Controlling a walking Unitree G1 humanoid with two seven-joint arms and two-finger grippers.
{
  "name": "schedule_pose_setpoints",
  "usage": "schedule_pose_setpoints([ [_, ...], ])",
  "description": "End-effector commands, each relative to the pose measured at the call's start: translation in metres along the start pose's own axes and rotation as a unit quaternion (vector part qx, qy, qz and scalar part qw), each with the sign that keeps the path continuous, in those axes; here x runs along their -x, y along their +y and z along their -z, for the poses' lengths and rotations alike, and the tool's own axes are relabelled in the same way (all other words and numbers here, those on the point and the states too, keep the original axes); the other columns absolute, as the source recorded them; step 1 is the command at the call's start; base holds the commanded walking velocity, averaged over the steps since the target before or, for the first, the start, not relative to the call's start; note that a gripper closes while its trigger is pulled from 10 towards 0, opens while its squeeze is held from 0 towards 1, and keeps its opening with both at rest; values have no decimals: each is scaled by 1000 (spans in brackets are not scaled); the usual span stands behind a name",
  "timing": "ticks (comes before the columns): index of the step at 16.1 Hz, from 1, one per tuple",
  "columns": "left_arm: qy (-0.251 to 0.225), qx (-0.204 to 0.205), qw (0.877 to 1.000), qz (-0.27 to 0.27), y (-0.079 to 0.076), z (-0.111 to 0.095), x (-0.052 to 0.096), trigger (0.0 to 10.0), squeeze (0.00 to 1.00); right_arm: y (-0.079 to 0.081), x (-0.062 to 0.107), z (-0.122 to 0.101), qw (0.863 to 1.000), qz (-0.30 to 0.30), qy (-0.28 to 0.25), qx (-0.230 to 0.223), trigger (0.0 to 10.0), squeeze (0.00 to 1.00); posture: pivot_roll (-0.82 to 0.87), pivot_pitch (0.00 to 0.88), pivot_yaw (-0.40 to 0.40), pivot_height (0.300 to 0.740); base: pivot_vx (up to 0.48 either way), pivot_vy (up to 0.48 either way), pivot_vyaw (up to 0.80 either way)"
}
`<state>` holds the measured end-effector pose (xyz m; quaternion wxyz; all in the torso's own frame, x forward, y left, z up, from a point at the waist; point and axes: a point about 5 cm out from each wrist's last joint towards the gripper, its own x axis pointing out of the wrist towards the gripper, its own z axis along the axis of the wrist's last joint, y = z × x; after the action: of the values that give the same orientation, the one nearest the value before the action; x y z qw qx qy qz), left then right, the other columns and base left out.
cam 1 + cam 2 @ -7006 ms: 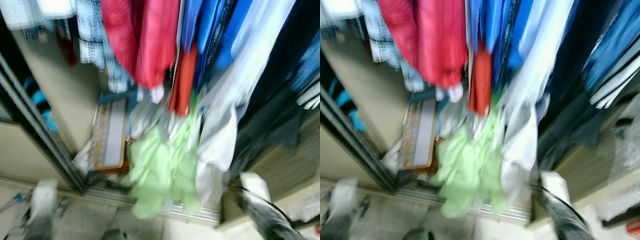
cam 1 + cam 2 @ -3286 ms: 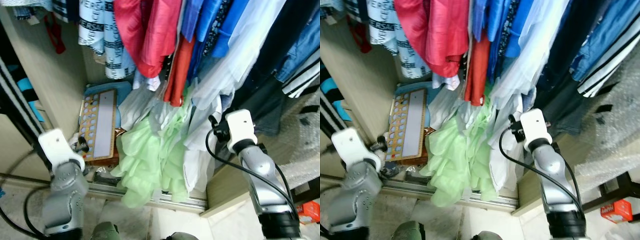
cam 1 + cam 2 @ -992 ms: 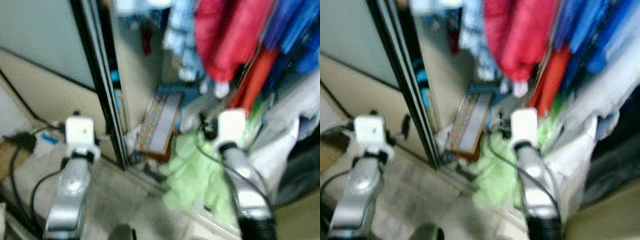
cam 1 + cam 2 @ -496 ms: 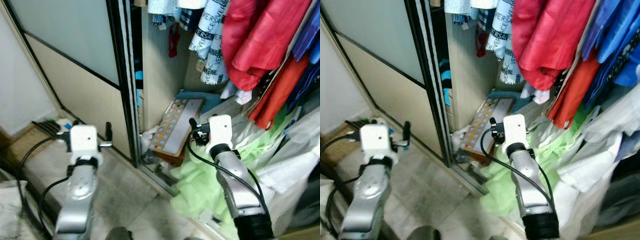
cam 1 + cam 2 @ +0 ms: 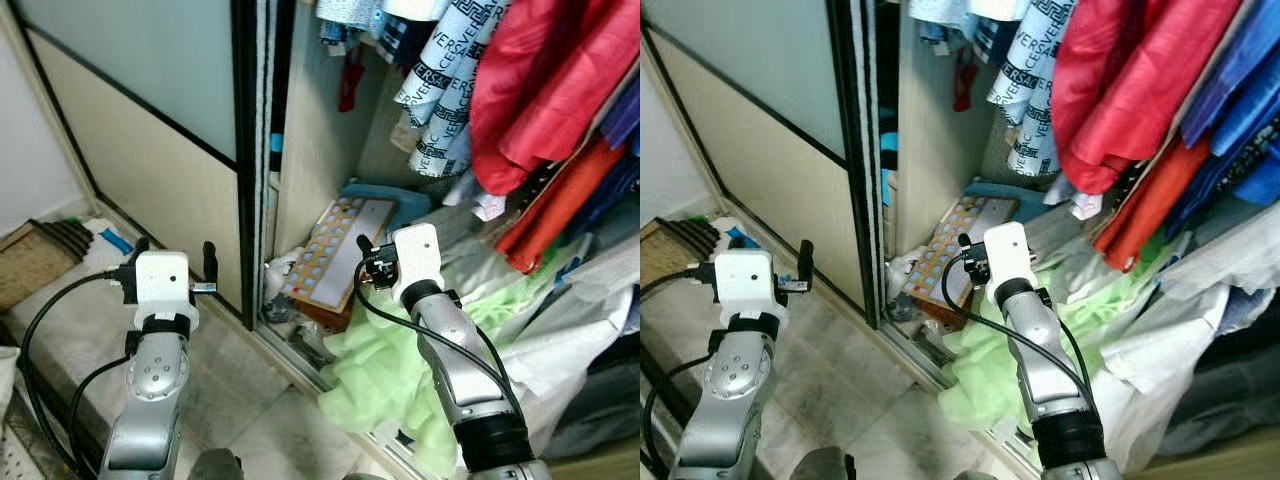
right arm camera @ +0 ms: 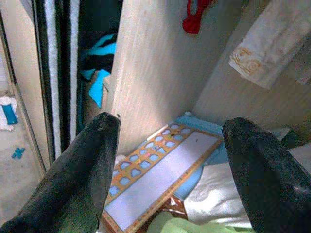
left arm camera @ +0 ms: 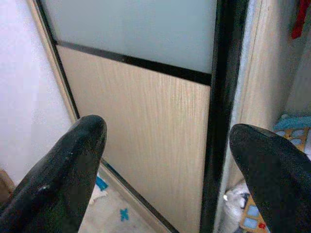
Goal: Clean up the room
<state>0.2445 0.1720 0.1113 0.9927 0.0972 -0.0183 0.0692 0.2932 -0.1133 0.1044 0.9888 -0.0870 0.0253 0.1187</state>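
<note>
Left end effector (image 7: 163, 160): its two black fingers were held wide apart with nothing between them; it was raised in front of the sliding wardrobe door (image 5: 150, 130), apart from it.
Right end effector (image 6: 170, 170): its fingers were likewise spread apart and empty; it was held at the open wardrobe, above the patterned board (image 6: 155, 174) and not touching it.
Sliding wardrobe door: a frosted upper panel and a light wood lower panel were divided by a dark bar, and a black frame edge (image 5: 245, 150) was seen beside the opening.
Patterned board: it was leaned at a tilt on the wardrobe floor against a blue item (image 5: 400, 195), near the wooden inner wall (image 6: 155, 63).
Light green garment (image 5: 400, 360): it was spilled from the wardrobe floor over the bottom track, just beside the right arm.
Hanging clothes: a red garment (image 5: 540, 90), a white-and-navy printed garment (image 5: 445, 85) and blue garments (image 5: 1240, 90) were hung above.
Floor (image 5: 70, 320): pale tiles were seen, with a small blue item (image 5: 115, 241) lying near the door's base.
</note>
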Motion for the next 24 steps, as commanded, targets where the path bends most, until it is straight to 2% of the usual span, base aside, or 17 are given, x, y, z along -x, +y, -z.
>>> schedule_pose_setpoints([
  [1,-14,-7,1000,1,1,-7,-4,10000,0,-3,1,-2,1000,10,-5,6,10000,0,-27,0,-59,740,0,0,0],
  [3,-21,-25,999,20,-1,-10,-10,10000,0,-2,-1,-3,1000,24,-14,-2,10000,0,-53,0,4,740,0,0,0],
  [5,-30,-32,998,47,-6,-13,-13,10000,0,-4,1,0,999,48,-12,-15,10000,0,-70,0,34,740,0,0,0],
  [6,-27,-26,998,47,-6,-13,-14,10000,0,-7,6,4,998,64,-6,-26,10000,0,-71,0,34,740,0,0,0],
  [9,-1,-7,999,45,4,-5,2,10000,0,-19,18,7,996,81,1,-36,10000,0,-61,0,26,740,0,0,0],
  [10,13,-13,999,36,11,1,14,10000,0,-21,26,6,997,69,0,-28,10000,0,-54,0,20,740,0,0,0],
  [12,26,-19,999,31,15,7,22,10000,0,-20,34,12,998,53,7,-25,10000,0,-48,0,0,740,0,0,291],
  [14,26,-16,999,25,15,8,22,10000,0,-18,34,17,999,44,16,-23,10000,0,-44,0,-26,740,0,0,800],
  [20,26,-11,1000,4,11,5,20,10000,0,-19,33,12,999,27,16,-16,10000,0,-39,0,-51,740,0,0,800],
  [24,24,0,999,24,5,5,19,10000,0,-22,32,12,1000,23,16,-10,10000,0,-38,0,-61,740,0,0,800],
])
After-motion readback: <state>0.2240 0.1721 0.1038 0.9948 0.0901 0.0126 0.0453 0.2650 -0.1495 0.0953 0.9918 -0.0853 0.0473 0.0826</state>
